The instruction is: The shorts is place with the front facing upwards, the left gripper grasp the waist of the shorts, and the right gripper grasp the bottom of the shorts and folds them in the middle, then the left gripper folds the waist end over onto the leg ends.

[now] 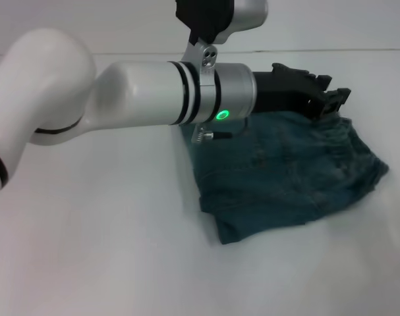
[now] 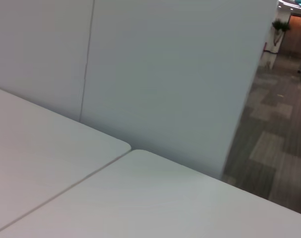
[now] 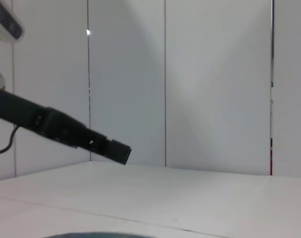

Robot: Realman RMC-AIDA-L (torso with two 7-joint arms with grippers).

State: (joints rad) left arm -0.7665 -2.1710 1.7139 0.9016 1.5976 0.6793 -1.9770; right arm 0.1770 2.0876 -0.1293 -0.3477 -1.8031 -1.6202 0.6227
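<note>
One pair of blue-green denim shorts (image 1: 288, 174) lies on a white bench (image 1: 107, 250), right of centre in the head view. They are folded over and lie flat, with some wrinkles. The waist of the shorts (image 1: 338, 131), a gathered ruffled band, sits at the far right edge of the garment. A flatter edge of the denim lies at the near side, facing the robot.

The left arm (image 1: 140, 92), thick and white with a silver cuff and a green light, reaches across from the left. It ends in the left gripper (image 1: 331, 100), a black claw. This claw sits at the far edge of the shorts, right at the ruffled waist. Its fingers are nearly shut but opening.

The left wrist view shows only bare bench top, a pale wall and a strip of grey floor.

The right wrist view shows a black gripper (image 3: 113, 148) reaching out above the bench, with a pale panelled wall behind. A sliver of dark cloth shows at that picture's edge. The right gripper itself does not appear in any view.
</note>
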